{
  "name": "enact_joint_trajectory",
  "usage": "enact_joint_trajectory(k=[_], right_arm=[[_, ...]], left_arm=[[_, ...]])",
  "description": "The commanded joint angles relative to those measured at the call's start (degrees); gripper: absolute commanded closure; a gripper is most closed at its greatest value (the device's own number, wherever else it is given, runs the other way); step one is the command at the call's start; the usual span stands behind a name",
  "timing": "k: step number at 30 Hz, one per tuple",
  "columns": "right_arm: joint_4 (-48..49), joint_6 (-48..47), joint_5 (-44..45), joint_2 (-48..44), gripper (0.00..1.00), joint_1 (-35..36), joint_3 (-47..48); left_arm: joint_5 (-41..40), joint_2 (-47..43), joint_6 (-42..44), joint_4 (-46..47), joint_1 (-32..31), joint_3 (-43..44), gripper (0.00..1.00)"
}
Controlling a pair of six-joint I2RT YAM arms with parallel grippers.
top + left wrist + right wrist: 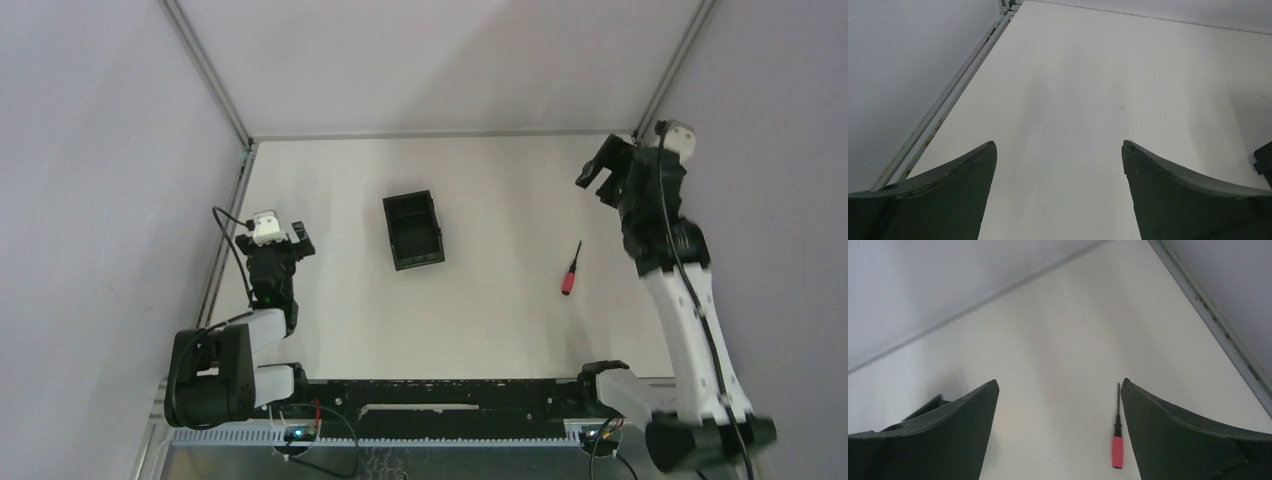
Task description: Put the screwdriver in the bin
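Well, the right fingers are spread as wide as they go and hold nothing. They hang high at the upper right of the overhead view, with only bare surface between them. The left fingers are parted and empty too, and that arm sits folded low at the left of the overhead view.

The screwdriver lies flat on the surface, red handle toward the bottom of the wrist frame and thin shaft pointing up. It sits just beside the inner edge of the finger on the right of that frame, not midway in the gap. I'd say that is the first hazard. A straight descent from this line could put that finger down on the tool or nudge it, and a round handle may roll off.

Closing on the thin shaft rather than the handle looks risky as well: it could slip out or pivot.

In the overhead view the screwdriver lies well apart from the bin, which stands open-topped near the middle of the frame. A tool gripped at one end might droop on the way and catch the rim, and so small a bin could probably be shoved aside.
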Motion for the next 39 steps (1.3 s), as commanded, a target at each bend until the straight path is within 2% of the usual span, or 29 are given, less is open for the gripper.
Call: enact_joint_trajectory(k=[1,4,11,20,25,26,27,28,29,33,39], right_arm=[[-15.47,-1.14,-11.63,13.52,0.00,-9.93,4.26],[-15.70,-2.94,-14.18,22.24,0.03,-11.75,3.28],[-10.92,-4.22,-14.57,40.77,0.24,-12.05,-0.54],[-4.48,-4.27,-15.68,47.57,0.39,-12.05,-7.18],[-4.33,-5.61,-16.13,48.04,0.59,-11.99,-8.36],[-4.51,-6.06,-16.19,47.89,0.66,-12.00,-8.37],[-4.62,-6.66,-16.56,47.59,0.78,-11.99,-8.33],[-4.86,-7.38,-17.00,47.12,0.94,-11.97,-8.01],[-5.34,-8.02,-17.36,46.53,1.00,-11.96,-7.51],[-10.61,-9.74,-17.47,43.92,1.00,-11.96,-2.27],[-24.73,-9.53,-19.30,41.80,1.00,-12.04,10.73]], left_arm=[[-0.22,-0.70,-0.39,1.30,-0.34,0.61,0.00],[-0.15,-0.76,-0.37,1.26,-0.29,0.59,0.00],[-0.17,-0.69,-0.40,1.26,-0.34,0.61,0.00],[-0.23,-0.69,-0.40,1.30,-0.32,0.64,0.00],[-0.23,-0.71,-0.35,1.28,-0.32,0.64,0.00],[-0.23,-0.74,-0.36,1.30,-0.33,0.61,0.00],[-0.22,-0.70,-0.33,1.30,-0.33,0.61,0.00],[-0.17,-0.70,-0.38,1.29,-0.34,0.70,0.00],[-0.21,-0.73,-0.38,1.25,-0.34,0.65,0.00],[-0.20,-0.70,-0.41,1.24,-0.34,0.63,0.00],[-0.21,-0.69,-0.34,1.28,-0.34,0.59,0.00]])
